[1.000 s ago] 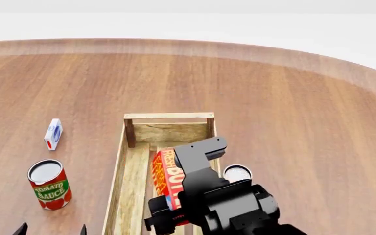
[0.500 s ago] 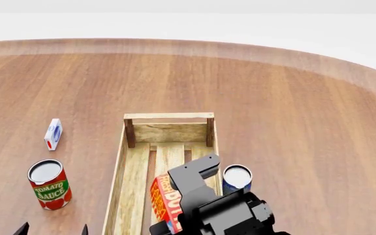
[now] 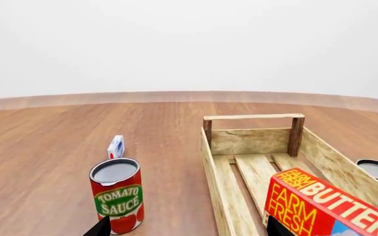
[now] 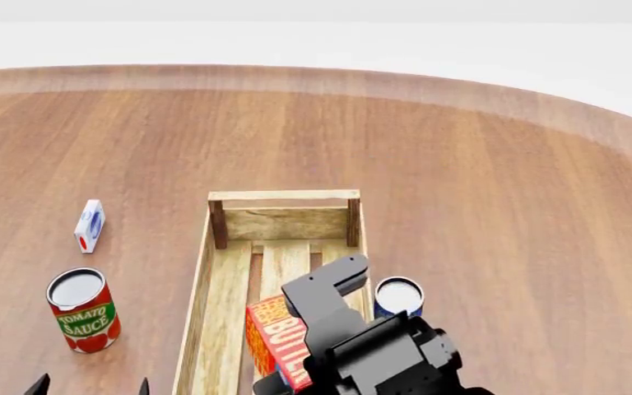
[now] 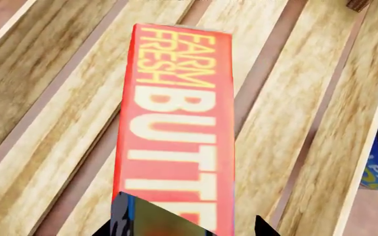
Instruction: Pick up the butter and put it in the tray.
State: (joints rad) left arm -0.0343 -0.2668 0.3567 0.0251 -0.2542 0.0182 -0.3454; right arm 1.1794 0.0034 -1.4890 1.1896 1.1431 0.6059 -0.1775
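Note:
The butter [image 4: 271, 336], a red-orange carton with yellow and white lettering, hangs tilted over the slatted floor of the tray [image 4: 283, 196]. My right gripper [image 4: 299, 355] is shut on its near end, and the arm hides much of the carton. In the right wrist view the butter [image 5: 179, 128] runs out from between the fingertips of the gripper [image 5: 189, 228], above the tray slats [image 5: 38, 73]. The left wrist view shows the butter [image 3: 324, 204] inside the tray [image 3: 253, 117]. My left gripper [image 4: 88, 387] is open and empty, low at the near left, left of the tray.
A tomato sauce can [image 4: 83, 311] stands left of the tray, with a small white-blue carton [image 4: 90, 225] beyond it. A blue can [image 4: 398, 298] stands against the tray's right wall outside. All of it sits on a round wooden table [image 4: 492, 164].
My right gripper has drawn back along the tray toward its near end, carrying the butter, which has turned a little. The left arm has not moved.

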